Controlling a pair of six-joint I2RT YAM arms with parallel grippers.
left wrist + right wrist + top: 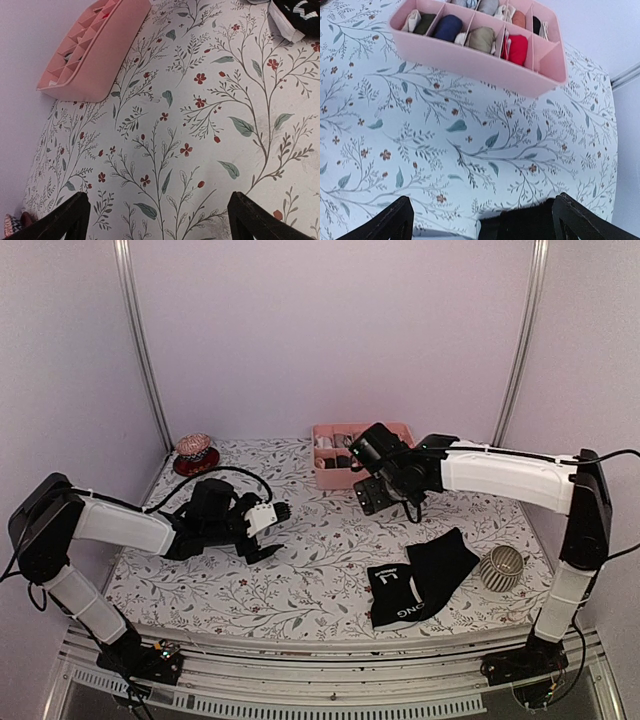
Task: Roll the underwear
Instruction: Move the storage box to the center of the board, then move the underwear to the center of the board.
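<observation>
The underwear lies flat on the flowered table near the front right: one black piece with white letters (397, 597) and a plain black piece (444, 558) touching its far side. A corner of it shows in the left wrist view (296, 11). My left gripper (272, 531) (159, 220) hovers open over bare cloth at mid-left, far from the underwear. My right gripper (373, 496) (482, 222) stands open in front of the pink tray (325, 480) (485, 67). A black shape (525, 225) sits low between its fingers; I cannot tell what it is.
The pink divided tray (97, 55) at the back holds several small rolled bundles, among them a red one (517, 48). A ribbed metal cup (501, 567) lies right of the underwear. A red and pink object (193, 452) sits at the back left corner.
</observation>
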